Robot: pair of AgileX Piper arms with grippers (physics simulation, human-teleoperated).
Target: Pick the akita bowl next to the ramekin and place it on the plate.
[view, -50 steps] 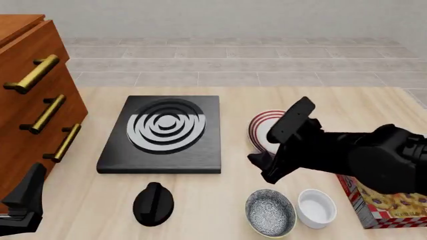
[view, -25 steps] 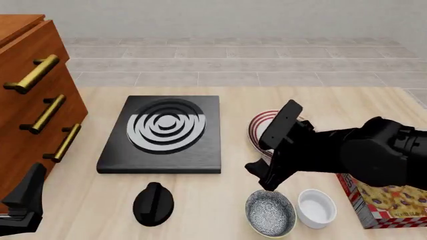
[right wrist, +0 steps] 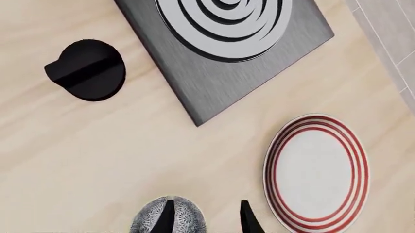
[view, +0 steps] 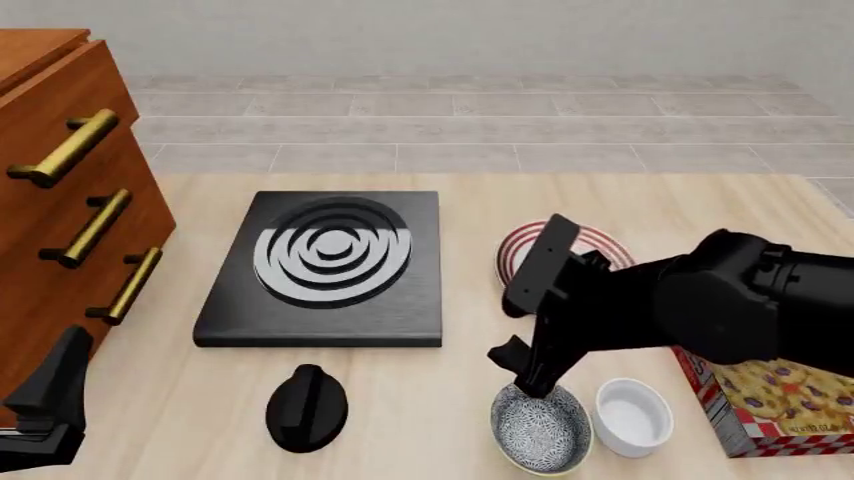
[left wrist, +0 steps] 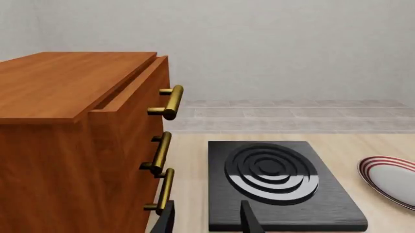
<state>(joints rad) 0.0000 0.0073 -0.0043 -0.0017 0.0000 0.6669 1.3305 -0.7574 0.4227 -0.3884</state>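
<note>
Cabinet: standing at 9 o'clock on the bench, showing brass handles.
Left claw: idling low at 8 o'clock near the cabinet, fingers spread apart, gripping nothing.
Stove slab: lying black at the bench centre, bearing white rings.
Knob: lying black at 6 o'clock of the slab, apart from it.
Right claw: hanging over the akita bowl's far rim, fingers parted, one on each side of the rim, grasping nothing.
Akita bowl: sitting on the bench at 5 o'clock, just beside the ramekin.
Plate: lying at 3 o'clock of the slab, partly hiding behind the right arm in the front view.
Ramekin: sitting at 3 o'clock of the akita bowl.
Box: sitting at 4 o'clock, red-and-yellow patterned, just beside the ramekin.
</note>
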